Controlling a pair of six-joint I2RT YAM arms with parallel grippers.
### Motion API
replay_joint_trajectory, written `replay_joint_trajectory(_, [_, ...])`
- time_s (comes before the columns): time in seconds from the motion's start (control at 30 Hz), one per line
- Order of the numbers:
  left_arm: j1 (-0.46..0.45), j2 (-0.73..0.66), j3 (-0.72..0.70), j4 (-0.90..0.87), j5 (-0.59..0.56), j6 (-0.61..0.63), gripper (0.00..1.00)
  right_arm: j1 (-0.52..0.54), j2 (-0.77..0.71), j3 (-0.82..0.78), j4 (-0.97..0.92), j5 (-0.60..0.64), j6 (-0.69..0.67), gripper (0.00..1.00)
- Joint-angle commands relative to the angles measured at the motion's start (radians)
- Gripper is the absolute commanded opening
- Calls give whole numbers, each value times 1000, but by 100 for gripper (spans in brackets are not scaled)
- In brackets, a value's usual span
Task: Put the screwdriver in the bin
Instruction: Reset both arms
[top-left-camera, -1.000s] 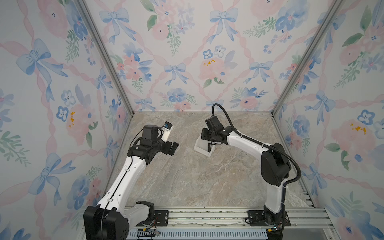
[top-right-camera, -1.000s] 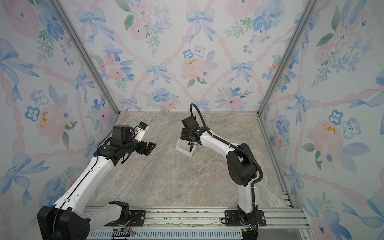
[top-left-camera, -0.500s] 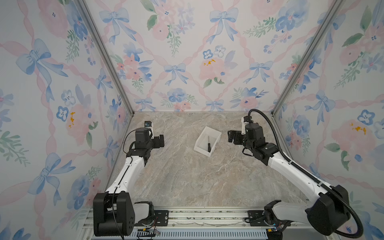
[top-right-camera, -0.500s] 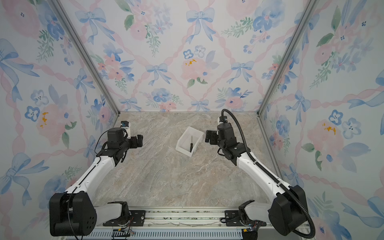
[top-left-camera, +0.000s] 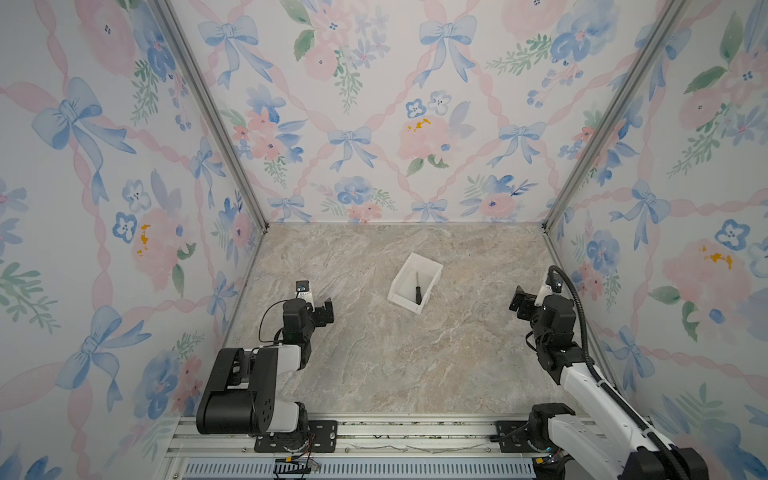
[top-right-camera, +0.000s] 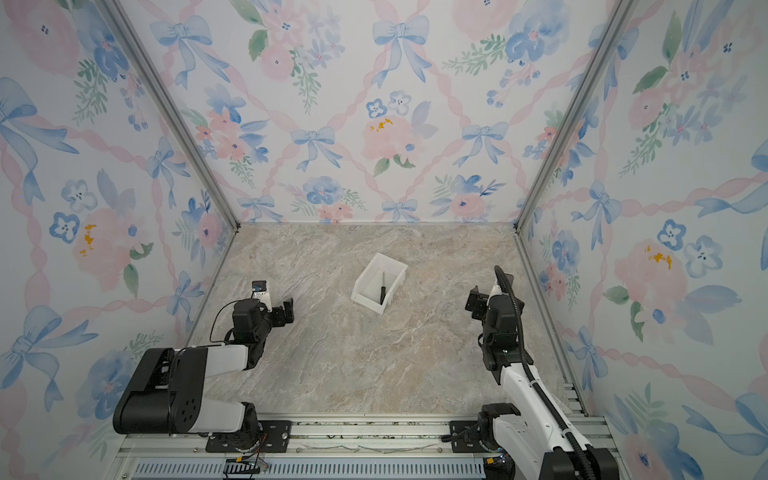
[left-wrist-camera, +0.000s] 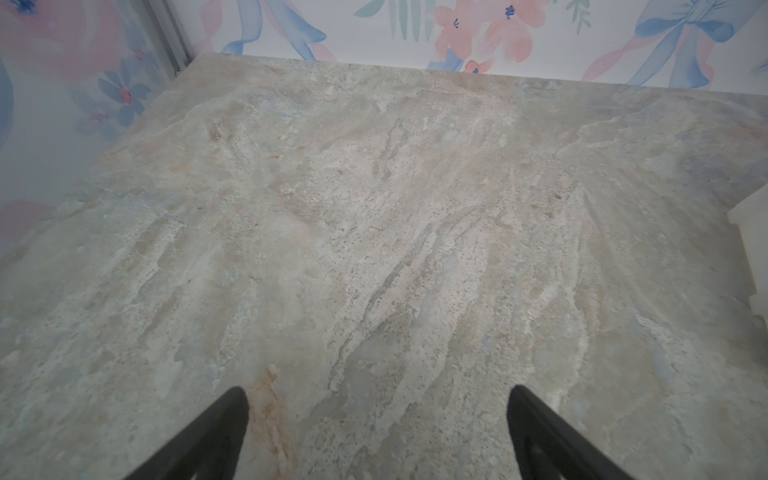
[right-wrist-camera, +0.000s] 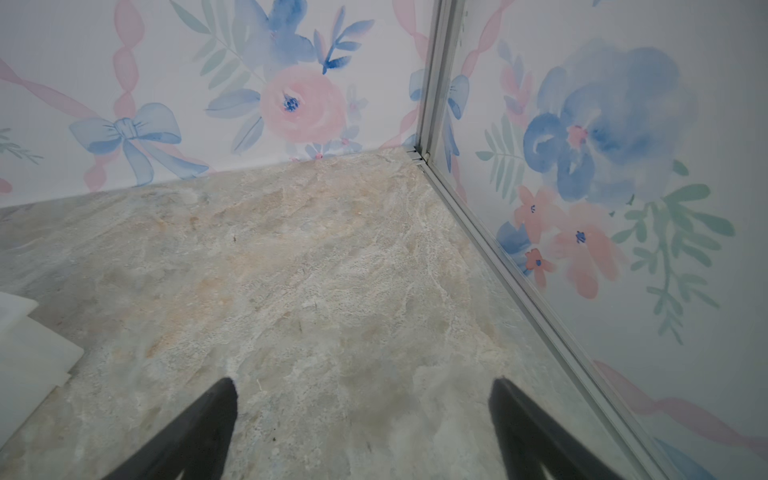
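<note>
The white bin (top-left-camera: 404, 300) stands mid-table, turned at an angle, in both top views (top-right-camera: 368, 300). Inside it lies the screwdriver (top-left-camera: 417, 289), slim and black, flat on the bin floor (top-right-camera: 382, 288). My left gripper (top-left-camera: 324, 311) hovers well left of the bin, open and empty, with only bare marble between its fingers in the left wrist view (left-wrist-camera: 376, 392). Far to the right by the side wall is my right gripper (top-left-camera: 521, 303), also open and empty (right-wrist-camera: 363, 384). A corner of the bin shows at the edge of each wrist view (left-wrist-camera: 754, 249) (right-wrist-camera: 25, 365).
Flowered walls close the marble table (top-left-camera: 395, 365) on three sides, and the right wall's metal rail (right-wrist-camera: 498, 266) runs close beside my right gripper. The arm bases sit on the aluminium rail (top-left-camera: 415, 432) at the front edge.
My right arm has drawn back from over the bin to the right wall with its jaws opened, leaving the screwdriver in the bin. My left arm has folded back toward the front left.
</note>
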Motion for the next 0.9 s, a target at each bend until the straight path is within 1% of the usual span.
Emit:
replay_joint_trajectory(0.0, [7,16,-29,268,-41,32,98,-27,94,-65,289,25,11,97])
replay_joint_trajectory(0.03, [7,32,-50,316,-48,30,98,-26,131,-77,340,25,18,97])
replay_joint_trajectory(0.1, [7,92,-112,487,-71,19,98,-27,222,-114,473,30,39,97])
replay_joint_trajectory(0.17, [3,153,-153,642,-65,32,98,-27,317,-126,580,30,43,97])
replay_joint_trajectory(0.2, [1,152,-155,640,-60,39,98,-27,355,-117,612,23,26,97])
replay_joint_trajectory(0.27, [0,131,-156,605,-60,35,98,-19,370,-64,528,-17,-8,97])
replay_joint_trajectory(0.3, [1,131,-156,605,-70,29,98,-20,410,-45,539,-50,-27,97])
replay_joint_trajectory(0.37, [3,138,-150,605,-83,22,98,-17,518,-26,616,-84,-49,97])
replay_joint_trajectory(0.4, [4,142,-147,605,-79,24,98,-12,591,-17,674,-92,-59,97])
replay_joint_trajectory(0.43, [2,147,-140,603,-76,27,98,7,632,-10,731,-83,-83,97])
replay_joint_trajectory(0.47, [1,151,-128,587,-71,33,98,25,599,25,599,-89,-104,97])
replay_joint_trajectory(0.5, [1,148,-112,549,-65,36,98,28,581,49,527,-102,-107,97])
replay_joint_trajectory(0.57, [-1,150,-72,477,-53,42,98,19,617,21,644,-120,-108,97])
replay_joint_trajectory(0.63, [-9,150,-49,431,-45,55,98,19,595,37,572,-117,-106,97])
replay_joint_trajectory(0.7, [-16,150,-40,417,-34,70,98,21,608,29,613,-117,-108,97])
replay_joint_trajectory(0.87, [-16,150,-41,416,-35,70,98,28,607,30,609,-120,-115,97])
